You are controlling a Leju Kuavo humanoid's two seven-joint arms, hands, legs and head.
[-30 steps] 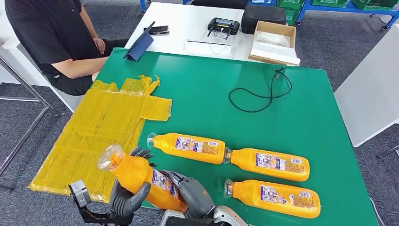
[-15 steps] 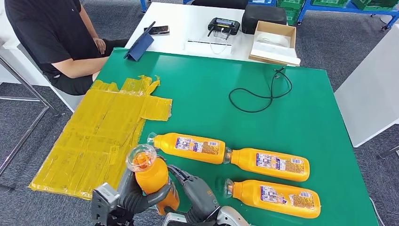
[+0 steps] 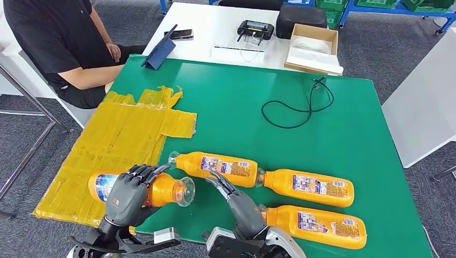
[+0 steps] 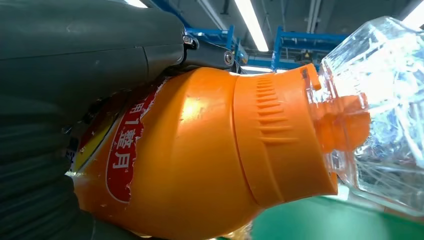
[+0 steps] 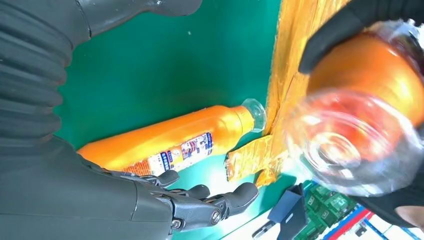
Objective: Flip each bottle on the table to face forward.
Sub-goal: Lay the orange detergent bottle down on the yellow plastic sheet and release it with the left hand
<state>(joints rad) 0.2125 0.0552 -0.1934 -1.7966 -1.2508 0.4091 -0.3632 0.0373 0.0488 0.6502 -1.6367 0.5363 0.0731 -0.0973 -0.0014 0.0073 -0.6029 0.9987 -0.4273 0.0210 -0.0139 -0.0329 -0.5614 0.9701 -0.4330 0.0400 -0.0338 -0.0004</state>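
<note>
Orange bottle is clamped sideways in the left hand, fingers wrapped over it above the bench edge. Right hand empty, fingers apart, beside the lying bottles. A loose hold could let it slip off the edge.

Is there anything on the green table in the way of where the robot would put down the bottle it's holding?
Nothing visible. The left hand holds the bottle over the green table's near left edge, and the cloth under it looks bare. The nearest lying bottle sits just beyond.
</note>
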